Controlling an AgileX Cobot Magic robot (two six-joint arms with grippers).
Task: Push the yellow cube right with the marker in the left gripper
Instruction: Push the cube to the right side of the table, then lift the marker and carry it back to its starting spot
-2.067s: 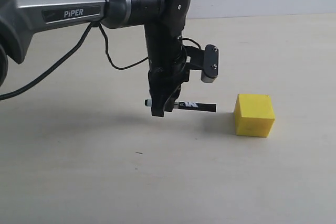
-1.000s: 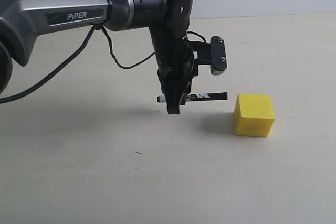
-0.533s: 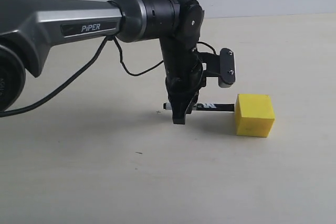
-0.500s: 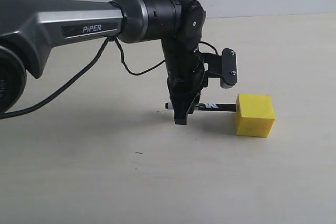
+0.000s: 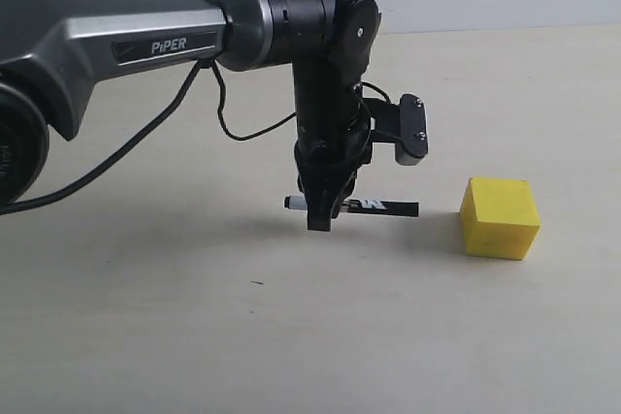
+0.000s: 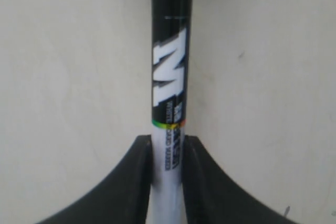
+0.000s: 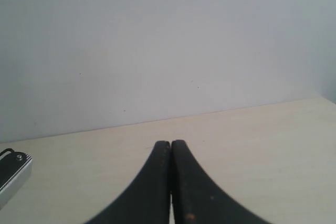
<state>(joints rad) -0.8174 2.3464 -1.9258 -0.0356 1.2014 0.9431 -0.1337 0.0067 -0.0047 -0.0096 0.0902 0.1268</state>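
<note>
The left gripper (image 5: 320,217) clamps the marker (image 5: 383,207) level, low over the surface (image 5: 291,336), black end aimed at the cube (image 5: 500,217), ready for pushing.

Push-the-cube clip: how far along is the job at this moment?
Done: the yellow cube sits further right than half a second ago, when the marker tip touched it. In hand: the left gripper is clamped on the marker, whose tip is now clear of the cube, with a visible gap between them. Left: nothing obvious, unless a longer push is wanted.
</note>
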